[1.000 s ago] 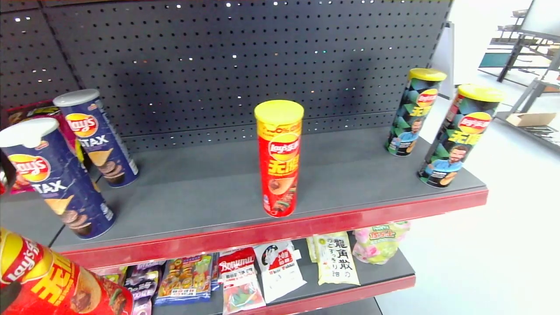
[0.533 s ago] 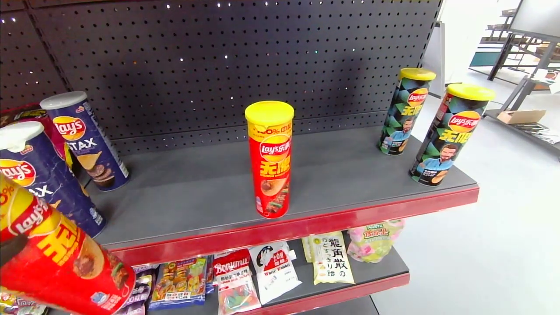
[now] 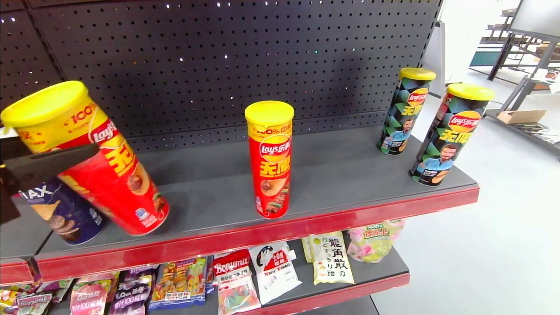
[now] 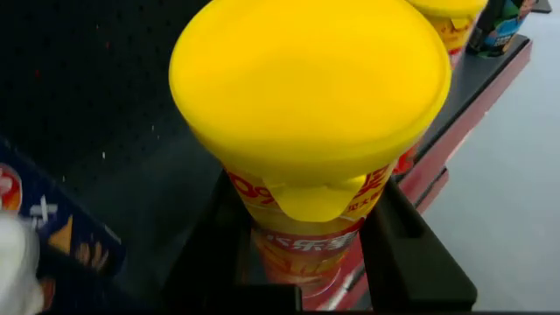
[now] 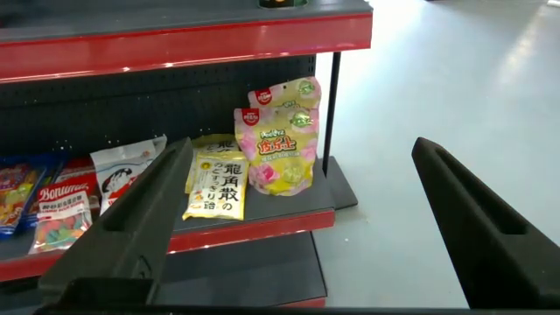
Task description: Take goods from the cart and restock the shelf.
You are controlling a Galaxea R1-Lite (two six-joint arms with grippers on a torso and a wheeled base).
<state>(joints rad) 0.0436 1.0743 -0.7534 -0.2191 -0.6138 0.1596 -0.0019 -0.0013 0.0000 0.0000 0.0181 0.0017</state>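
My left gripper (image 4: 308, 254) is shut on a red chip can with a yellow lid (image 3: 103, 168), holding it below the lid (image 4: 311, 87). One black finger (image 3: 48, 164) crosses the can's upper part. The can leans left, its base low over the grey top shelf (image 3: 210, 197) near the red front lip; I cannot tell if it touches. A matching red can (image 3: 269, 162) stands upright mid-shelf. My right gripper (image 5: 306, 219) is open with nothing between its fingers, down by the lower shelf (image 5: 262, 229).
A blue chip can (image 3: 63, 208) stands just behind the held can. Two green-black cans (image 3: 407, 111) (image 3: 453, 135) stand at the shelf's right end. A perforated back panel (image 3: 218, 65) closes the rear. Snack bags (image 3: 332, 258) fill the lower shelf.
The left gripper has carried the red can up from the lower left and rightward, over the shelf's front left. The head view shifted slightly at first.
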